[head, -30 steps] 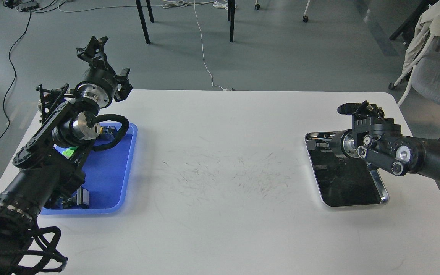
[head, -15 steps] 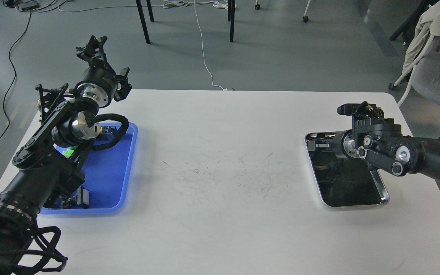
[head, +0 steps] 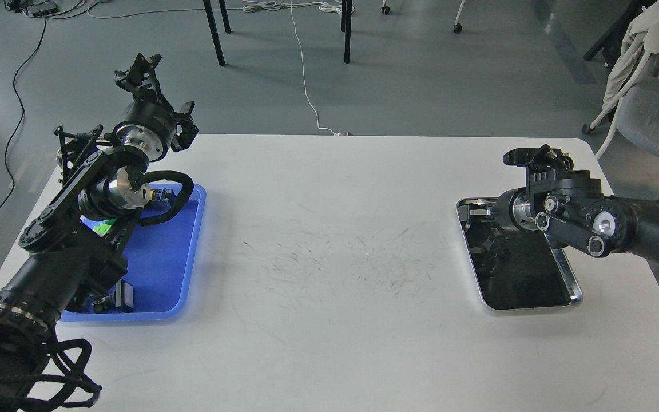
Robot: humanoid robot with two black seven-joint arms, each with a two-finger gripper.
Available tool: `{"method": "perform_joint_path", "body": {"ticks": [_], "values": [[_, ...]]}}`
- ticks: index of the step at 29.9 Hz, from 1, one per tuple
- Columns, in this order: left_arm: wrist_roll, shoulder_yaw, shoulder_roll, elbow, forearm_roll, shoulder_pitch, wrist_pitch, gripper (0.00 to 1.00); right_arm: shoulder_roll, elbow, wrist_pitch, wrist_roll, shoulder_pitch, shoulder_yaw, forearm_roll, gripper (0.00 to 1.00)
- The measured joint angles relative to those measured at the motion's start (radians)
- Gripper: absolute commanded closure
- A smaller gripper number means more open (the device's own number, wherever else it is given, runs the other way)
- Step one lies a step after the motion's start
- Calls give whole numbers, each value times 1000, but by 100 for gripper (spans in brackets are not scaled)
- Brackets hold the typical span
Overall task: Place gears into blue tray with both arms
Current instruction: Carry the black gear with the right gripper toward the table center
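No gears can be made out for certain: the dark bits in the steel tray (head: 564, 273) near the tabletop's right edge are too small and too lost in reflections to name, and those in the blue tray (head: 166, 269) near the left edge look blocky rather than round. The right hand (head: 527, 155) hangs over the steel tray's far end, seen end-on, so I cannot tell whether its fingers are spread or pressed together. To do the pick well, it should come straight down over one disc, fingers spread just enough, away from the rim. The left hand (head: 139, 68) is raised beyond the blue tray's far end, fingers wide apart, nothing visible between them. Compared with a second ago, the right arm has shifted slightly up and back; the left is unchanged.
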Motion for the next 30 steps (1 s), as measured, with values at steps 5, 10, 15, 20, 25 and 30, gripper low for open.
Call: {"method": "perform_joint_path", "body": {"ticks": [5, 10, 15, 20, 25, 30], "values": [[0, 0, 4, 0, 1, -7, 1, 2, -26, 75, -2, 1, 77, 20, 11, 98], [0, 0, 7, 0, 1, -8, 1, 2, -28, 145, -6, 14, 107, 145, 59, 98], [1, 0, 12, 0, 1, -8, 1, 2, 94, 160, -29, 35, 63, 292, 186, 98], [1, 0, 20, 0, 1, -12, 4, 2, 276, 150, -108, 45, 3, 336, 217, 98], [2, 0, 22, 0, 1, -14, 14, 2, 343, 142, -177, 47, -70, 332, 221, 98], [1, 0, 22, -1, -1, -14, 15, 2, 346, 133, -211, 46, -135, 328, 223, 98]]}}
